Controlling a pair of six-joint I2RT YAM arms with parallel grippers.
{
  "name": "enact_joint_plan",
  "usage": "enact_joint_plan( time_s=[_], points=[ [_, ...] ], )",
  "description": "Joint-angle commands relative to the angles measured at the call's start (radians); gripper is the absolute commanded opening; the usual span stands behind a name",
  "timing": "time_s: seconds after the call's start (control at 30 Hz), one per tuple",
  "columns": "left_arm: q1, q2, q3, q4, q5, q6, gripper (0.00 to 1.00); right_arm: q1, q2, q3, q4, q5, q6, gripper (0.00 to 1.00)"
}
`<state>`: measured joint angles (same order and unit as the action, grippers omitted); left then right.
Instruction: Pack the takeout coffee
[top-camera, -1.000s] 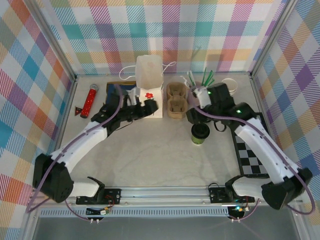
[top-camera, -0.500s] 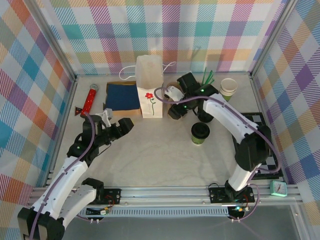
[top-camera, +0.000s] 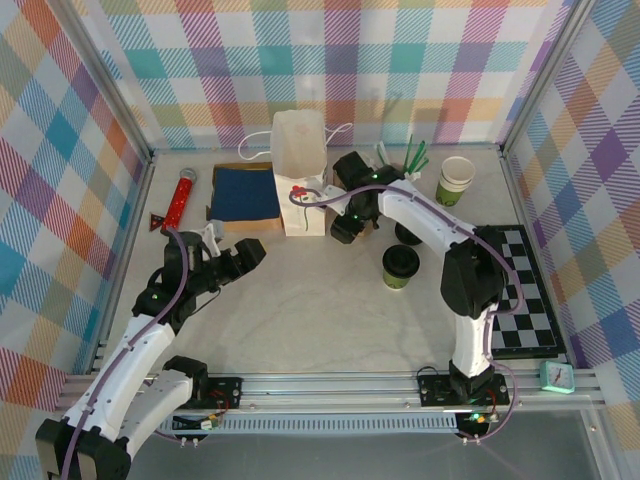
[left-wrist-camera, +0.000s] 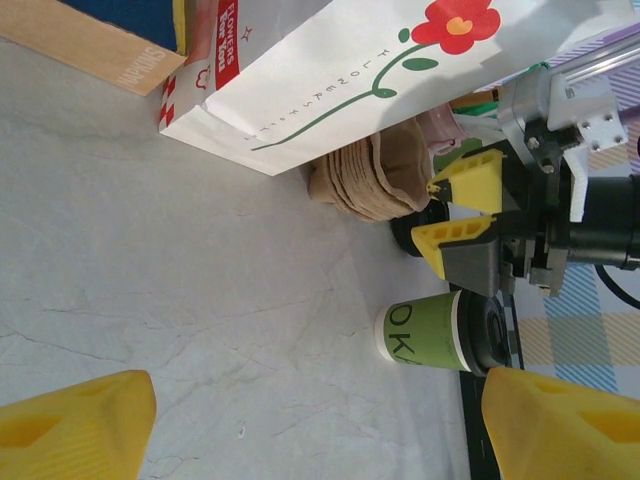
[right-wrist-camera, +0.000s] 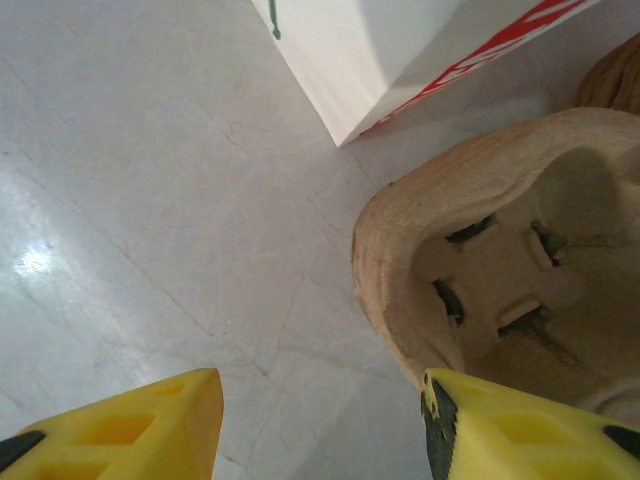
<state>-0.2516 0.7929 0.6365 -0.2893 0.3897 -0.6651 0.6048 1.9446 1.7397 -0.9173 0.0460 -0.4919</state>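
- The takeout coffee (top-camera: 400, 266) is seen standing upright on the desk (top-camera: 300, 310), black lid on, right of centre and untouched by either hand.
- From the left wrist, the same cup (left-wrist-camera: 430, 335) is picked out with green body and dark lid, alone on the pale surface.
- Just behind it and a little to its left, the brown pulp cup carrier (right-wrist-camera: 500, 270) is found, sitting close beside the white paper bag (top-camera: 300, 185) with the red flower print.
- The right hand (top-camera: 343, 228) is held low over the near end of that carrier. Its yellow fingers (right-wrist-camera: 120, 430) are seen apart, with the carrier's rim lying in the gap near one finger and nothing clamped.
- In the left wrist view, those same yellow tips (left-wrist-camera: 465, 205) are shown spread right at the carrier's edge, beside the bag's corner.
- The left hand (top-camera: 245, 255) is parked well left of the cup, over bare desk. Its fingers (left-wrist-camera: 70, 420) are spread wide, and nothing is gripped.
- Behind the left hand, a blue-topped napkin box (top-camera: 245, 193) is laid flat against the bag's left side.
- A stack of green-and-white cups (top-camera: 456, 180) is spotted at the rear right.
- A checkered board (top-camera: 525, 290) is laid along the right edge, and a red tool (top-camera: 180, 200) rests at far left.
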Motion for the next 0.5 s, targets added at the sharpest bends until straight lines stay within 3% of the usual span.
enact_joint_plan(
  time_s=[0.0,0.47],
  points=[
    [0.016,0.0,-0.011,-0.006,0.023,0.009,0.85,0.008,0.024,0.031,-0.003,0.025,-0.033,0.54],
    [0.026,0.023,0.002,0.0,0.031,0.014,0.84,0.007,0.104,0.089,-0.008,0.039,-0.034,0.49]
  ],
)
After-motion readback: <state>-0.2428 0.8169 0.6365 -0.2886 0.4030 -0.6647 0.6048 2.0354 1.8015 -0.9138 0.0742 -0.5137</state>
